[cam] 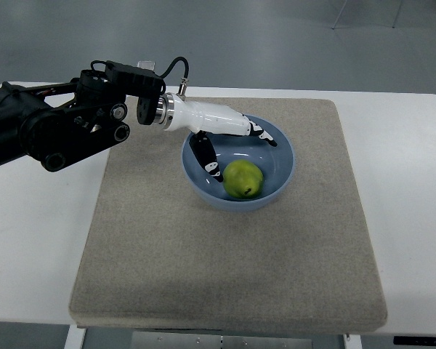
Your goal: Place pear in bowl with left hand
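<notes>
A smooth round green pear [244,178] sits inside the glossy blue ceramic bowl [282,177] on a coarse beige felt mat [203,254]. The white-shelled left hand [221,138] hovers above, fingers spread, empty.

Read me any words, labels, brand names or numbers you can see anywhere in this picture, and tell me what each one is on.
None: no readable text anywhere in the top view.
Pear, blue bowl, grey mat and white table: plain, no print.
Left hand and its black arm: no legible marking; the small white patch at the arm's top is too small to read.
</notes>
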